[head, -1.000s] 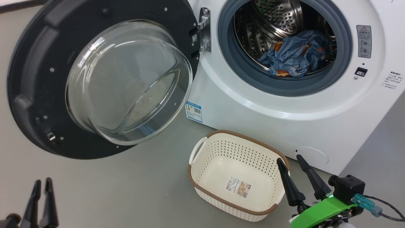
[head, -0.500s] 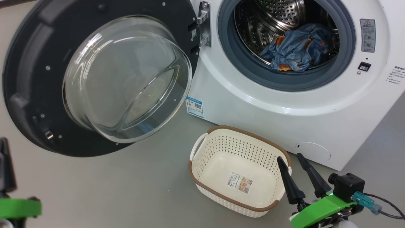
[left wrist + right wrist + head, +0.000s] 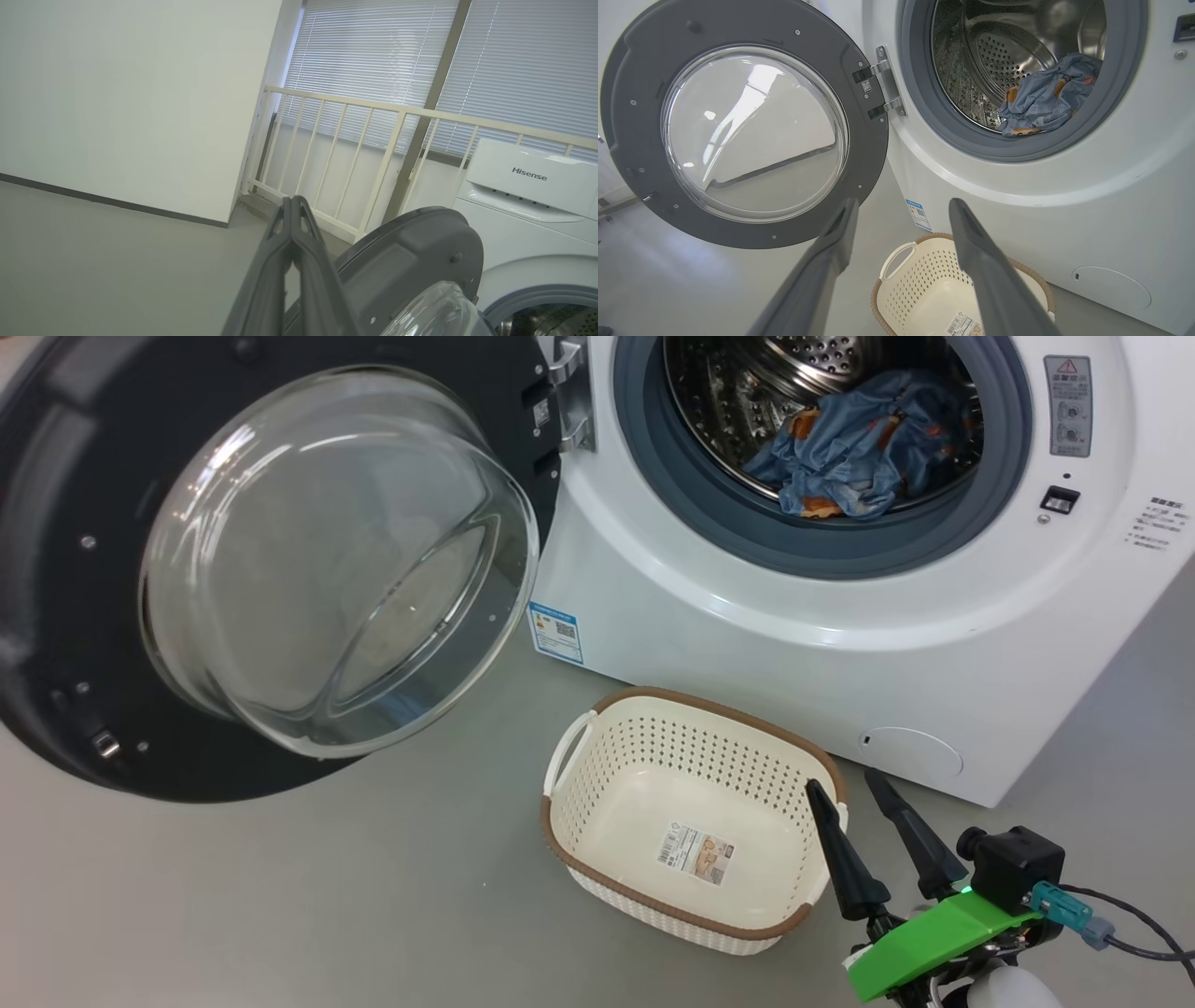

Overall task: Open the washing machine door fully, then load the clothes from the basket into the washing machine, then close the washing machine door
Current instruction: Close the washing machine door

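Clamped together on nothing, the left gripper [image 3: 291,201] has lifted from the head view's lower left to out of that view. Clothes [image 3: 854,439] lie in the washing machine [image 3: 747,644], upper right. The basket [image 3: 709,709], lower centre, is bare, so closing remains. The right gripper [image 3: 842,782], spread wide and unladen, hovers by its right rim. The floor [image 3: 327,896] under the door is free.

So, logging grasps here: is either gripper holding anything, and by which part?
Nothing: the left gripper is shut empty, the right gripper open and empty.
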Motion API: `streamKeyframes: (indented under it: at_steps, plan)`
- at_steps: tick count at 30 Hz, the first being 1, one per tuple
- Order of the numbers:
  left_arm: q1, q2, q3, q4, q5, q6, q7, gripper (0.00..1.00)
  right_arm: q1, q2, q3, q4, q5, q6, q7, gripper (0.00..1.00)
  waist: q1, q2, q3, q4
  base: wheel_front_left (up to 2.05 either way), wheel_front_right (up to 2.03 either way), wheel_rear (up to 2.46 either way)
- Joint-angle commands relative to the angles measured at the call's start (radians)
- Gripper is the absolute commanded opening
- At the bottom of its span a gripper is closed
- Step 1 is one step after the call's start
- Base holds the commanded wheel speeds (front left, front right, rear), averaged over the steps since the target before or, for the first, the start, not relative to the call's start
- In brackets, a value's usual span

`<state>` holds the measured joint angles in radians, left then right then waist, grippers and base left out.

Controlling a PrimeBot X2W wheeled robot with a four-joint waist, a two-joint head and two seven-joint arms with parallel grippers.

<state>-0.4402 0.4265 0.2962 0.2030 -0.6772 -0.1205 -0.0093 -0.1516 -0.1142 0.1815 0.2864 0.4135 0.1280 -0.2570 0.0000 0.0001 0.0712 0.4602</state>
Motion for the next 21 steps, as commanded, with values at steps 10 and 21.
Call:
streamKeyframes:
  at_steps: [10, 21]
  plan:
    - [-0.296, 0.163, 0.137, 0.338, -0.310, -0.001, 0.243, 0.00, -0.052, 0.008, 0.038, -0.015, -0.022, 0.003, -0.005, 1.00, 0.0000, -0.0001, 0.026, -0.059, 0.00, 0.00, 0.00]
    - [-0.480, 0.255, 0.215, 0.708, -0.459, 0.021, 0.405, 0.00, -0.081, 0.022, 0.037, -0.021, -0.047, 0.003, -0.005, 1.00, 0.0000, -0.0001, 0.083, -0.121, 0.00, 0.00, 0.00]
